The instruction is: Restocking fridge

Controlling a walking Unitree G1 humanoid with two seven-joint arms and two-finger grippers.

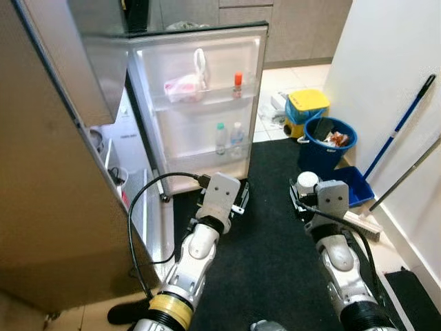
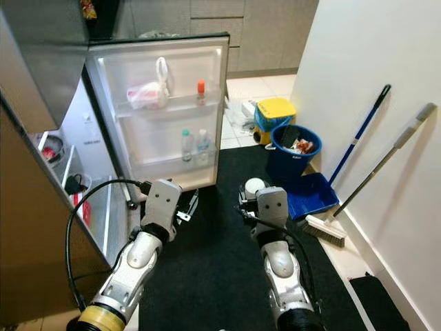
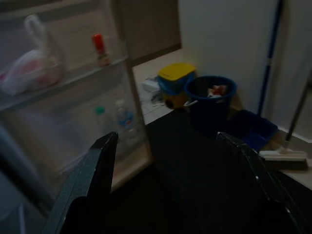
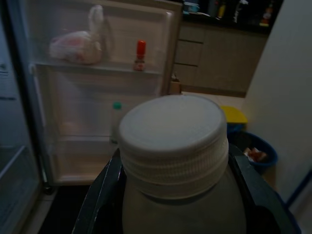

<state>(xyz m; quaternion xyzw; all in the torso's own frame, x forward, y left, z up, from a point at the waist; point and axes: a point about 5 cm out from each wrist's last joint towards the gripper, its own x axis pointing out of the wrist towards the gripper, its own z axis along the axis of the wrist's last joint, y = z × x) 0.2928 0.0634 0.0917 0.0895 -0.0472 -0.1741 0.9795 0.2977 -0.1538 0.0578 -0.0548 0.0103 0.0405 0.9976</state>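
The bottle [image 4: 175, 161], with a wide white screw cap, sits clamped between the two black fingers of the right gripper [image 1: 304, 195]. The fingers press against its sides just under the cap. The bottle is upright and held low in front of the robot, above the black mat [image 1: 275, 227], facing the open fridge door [image 1: 200, 103].

The left gripper [image 3: 170, 161] is beside it, to the left, also above the mat and close to the lower edge of the door. Its fingers are spread wide apart with nothing between them.

The door stands fully open. Its upper shelf holds a knotted plastic bag [image 1: 186, 84] with something pink inside and a small red-capped bottle [image 1: 238, 85]. Its lower shelf holds two clear water bottles [image 1: 228, 136] side by side, one with a green cap. The fridge body [image 1: 120, 148] is to the left of the door.

To the right of the mat stand a blue bucket [image 1: 329, 143] filled with rubbish and, just behind it, a yellow-lidded bin [image 1: 306, 107]. A blue dustpan [image 1: 351, 185] lies next to the bucket. The dustpan's long blue handle [image 1: 400, 124] and a grey-handled broom [image 1: 403, 181] lean against the white wall.
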